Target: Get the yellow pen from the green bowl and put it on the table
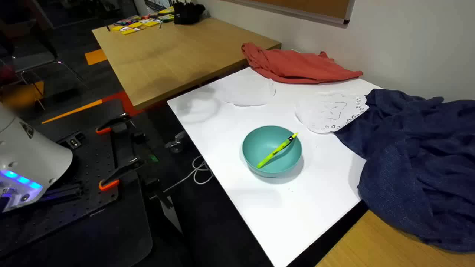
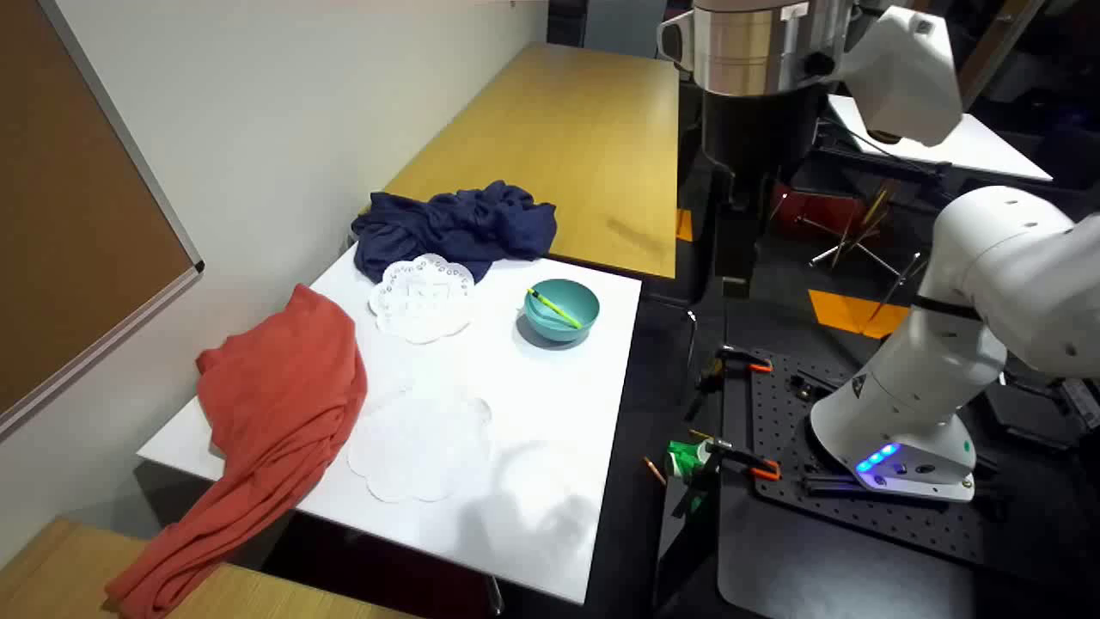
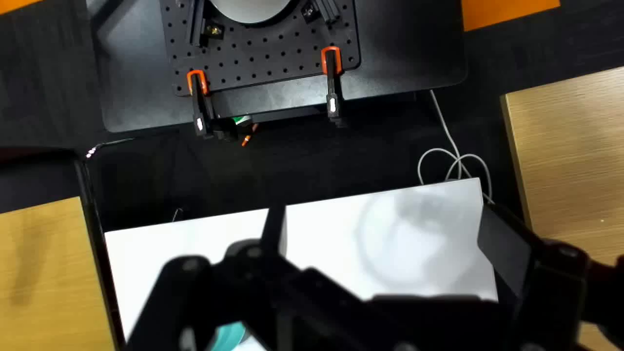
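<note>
The yellow pen (image 1: 275, 151) lies slanted inside the teal green bowl (image 1: 256, 142), its dark-banded tip end at the rim. In an exterior view the pen (image 2: 557, 309) and the bowl (image 2: 580, 297) show the same way. The bowl stands upright on the white table (image 1: 256, 215). In the wrist view only a small piece of the bowl (image 3: 228, 337) shows behind the gripper; the pen is hidden there. My gripper (image 3: 390, 239) is open and empty, fingers wide apart. In an exterior view the gripper (image 2: 736, 275) hangs high, pointing down, apart from the bowl.
Two white doilies (image 2: 421, 297) (image 2: 421, 447) lie flat on the table. A red cloth (image 2: 284, 378) and a dark blue cloth (image 2: 455, 225) lie along the wall side. Wooden tables (image 1: 178, 52) adjoin both ends. Clamps (image 1: 118, 174) stick up from the robot's black base table.
</note>
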Action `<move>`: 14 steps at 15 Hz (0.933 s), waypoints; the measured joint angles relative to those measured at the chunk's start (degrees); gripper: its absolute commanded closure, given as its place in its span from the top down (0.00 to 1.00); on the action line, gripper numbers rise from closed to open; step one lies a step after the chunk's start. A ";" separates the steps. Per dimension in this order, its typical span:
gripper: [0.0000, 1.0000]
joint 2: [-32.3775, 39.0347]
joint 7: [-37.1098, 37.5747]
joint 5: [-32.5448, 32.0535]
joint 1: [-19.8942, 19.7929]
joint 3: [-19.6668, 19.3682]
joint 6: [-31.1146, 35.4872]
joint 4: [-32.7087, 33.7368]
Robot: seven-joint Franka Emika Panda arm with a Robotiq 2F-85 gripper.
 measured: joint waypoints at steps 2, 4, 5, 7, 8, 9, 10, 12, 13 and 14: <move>1.00 0.00 0.00 0.00 0.00 0.00 0.00 0.00; 1.00 0.00 0.00 0.00 0.00 0.00 0.00 0.00; 1.00 0.00 0.00 0.00 0.00 0.00 0.00 0.00; 1.00 0.00 0.00 0.00 0.00 0.00 0.00 0.00; 1.00 0.00 0.00 -0.16 0.00 0.00 0.05 0.00; 1.00 0.01 0.00 -0.46 0.00 -0.01 0.26 0.00; 1.00 0.06 0.00 -1.10 -0.01 -0.04 0.63 0.00; 1.00 0.41 0.00 -3.07 -0.10 -0.28 2.36 0.00; 1.00 0.74 0.00 -4.21 -0.19 -0.54 3.60 -0.02; 1.00 1.16 -0.01 -5.25 -0.29 -0.94 5.15 -0.08</move>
